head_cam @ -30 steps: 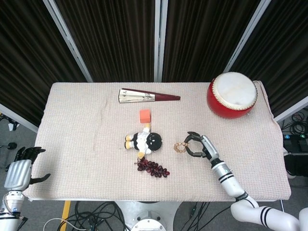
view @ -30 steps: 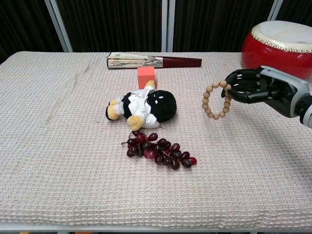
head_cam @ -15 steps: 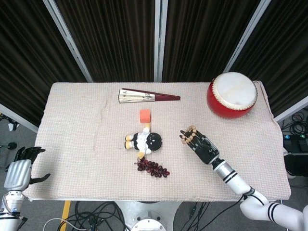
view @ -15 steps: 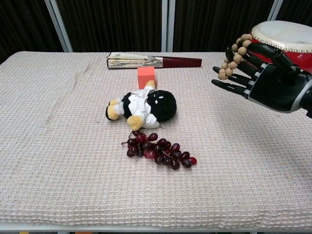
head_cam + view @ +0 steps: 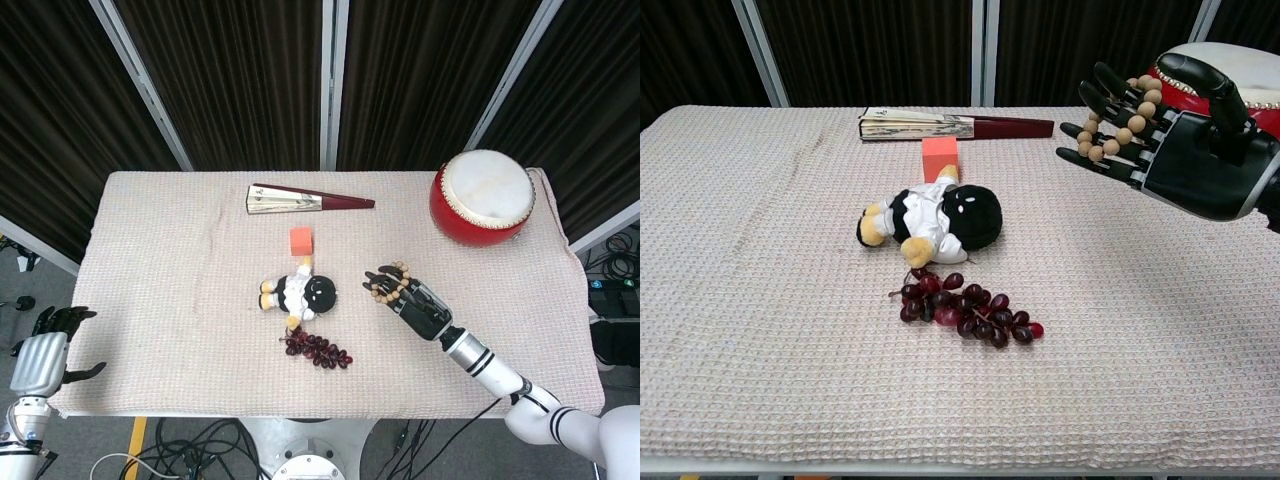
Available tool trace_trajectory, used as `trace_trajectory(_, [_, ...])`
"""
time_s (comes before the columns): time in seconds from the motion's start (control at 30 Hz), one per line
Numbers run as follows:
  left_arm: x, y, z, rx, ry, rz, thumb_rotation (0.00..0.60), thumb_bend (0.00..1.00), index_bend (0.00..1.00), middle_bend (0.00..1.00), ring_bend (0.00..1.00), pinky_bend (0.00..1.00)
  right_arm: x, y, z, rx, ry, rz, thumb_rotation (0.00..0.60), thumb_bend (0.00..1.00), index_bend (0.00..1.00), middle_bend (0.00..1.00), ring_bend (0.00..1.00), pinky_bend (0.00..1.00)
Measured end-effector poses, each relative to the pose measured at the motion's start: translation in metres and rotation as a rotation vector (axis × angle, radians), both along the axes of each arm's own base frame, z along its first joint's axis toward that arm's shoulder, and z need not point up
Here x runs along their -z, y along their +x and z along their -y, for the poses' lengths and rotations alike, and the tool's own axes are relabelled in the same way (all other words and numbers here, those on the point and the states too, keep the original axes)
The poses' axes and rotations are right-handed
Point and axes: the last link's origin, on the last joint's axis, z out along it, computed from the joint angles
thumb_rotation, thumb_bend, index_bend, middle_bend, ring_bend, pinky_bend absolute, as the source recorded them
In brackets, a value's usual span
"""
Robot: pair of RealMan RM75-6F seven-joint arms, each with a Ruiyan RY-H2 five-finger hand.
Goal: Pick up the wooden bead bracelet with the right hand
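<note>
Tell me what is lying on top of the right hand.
The bead bracelet lies draped across the spread fingers of the right hand, raised clear of the table cloth. Part of its loop is hidden behind the fingers, so how it wraps underneath cannot be seen.

Table (image 5: 150, 300): fan (image 5: 310, 201), cube (image 5: 301, 240), doll (image 5: 300, 293), probably grapes (image 5: 318, 348), drum (image 5: 484, 197).

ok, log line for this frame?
right hand: lifted, bracelet draped over fingers | left hand: idle off table | bracelet: off cloth
</note>
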Motion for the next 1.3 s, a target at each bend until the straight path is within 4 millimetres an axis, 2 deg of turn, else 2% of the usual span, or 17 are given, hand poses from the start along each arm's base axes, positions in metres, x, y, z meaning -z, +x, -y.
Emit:
trace_trajectory(0.13, [0.001,0.0,-0.001,-0.003,-0.008,0.0,0.6,0.0,0.25,0.16,0.11,0.06,0.004,0.0,0.0,-0.034,-0.091,-0.139,0.279,0.06,0.33,0.39,0.0,0.0])
trace_trajectory(0.23, [0.001,0.0,-0.001,-0.005,-0.01,0.001,0.6,0.0,0.25,0.16,0.11,0.06,0.007,0.0,0.001,-0.052,-0.159,-0.249,0.25,0.04,0.34,0.39,0.0,0.0])
trace_trajectory(0.37, [0.003,0.0,-0.001,-0.006,-0.017,0.001,0.6,0.0,0.25,0.16,0.11,0.06,0.011,0.0,0.002,-0.083,-0.257,-0.406,0.219,0.13,0.37,0.41,0.01,0.0])
trace_trajectory(0.5, [0.003,-0.001,-0.001,-0.009,-0.021,0.006,0.6,0.0,0.25,0.16,0.11,0.06,0.014,0.005,0.002,-0.084,-0.326,-0.523,0.217,0.22,0.44,0.49,0.06,0.0])
trace_trajectory(0.7, [0.003,-0.002,-0.001,-0.011,-0.025,0.007,0.6,0.0,0.26,0.16,0.11,0.06,0.021,0.013,0.003,-0.026,-0.321,-0.544,0.222,0.17,0.59,0.58,0.1,0.0])
trace_trajectory(0.97, [0.005,-0.002,-0.002,-0.012,-0.036,0.014,0.6,0.0,0.26,0.16,0.11,0.06,0.027,0.016,0.008,-0.013,-0.339,-0.579,0.226,0.18,0.62,0.61,0.12,0.0])
trace_trajectory(1.07, [0.005,-0.003,-0.002,-0.013,-0.036,0.012,0.6,0.0,0.26,0.16,0.11,0.06,0.028,0.017,0.009,-0.012,-0.343,-0.582,0.228,0.23,0.62,0.61,0.12,0.0])
trace_trajectory(1.3, [0.006,-0.004,-0.002,-0.016,-0.046,0.017,0.6,0.0,0.26,0.16,0.11,0.06,0.031,0.02,0.011,-0.008,-0.343,-0.591,0.219,0.48,0.59,0.6,0.09,0.0])
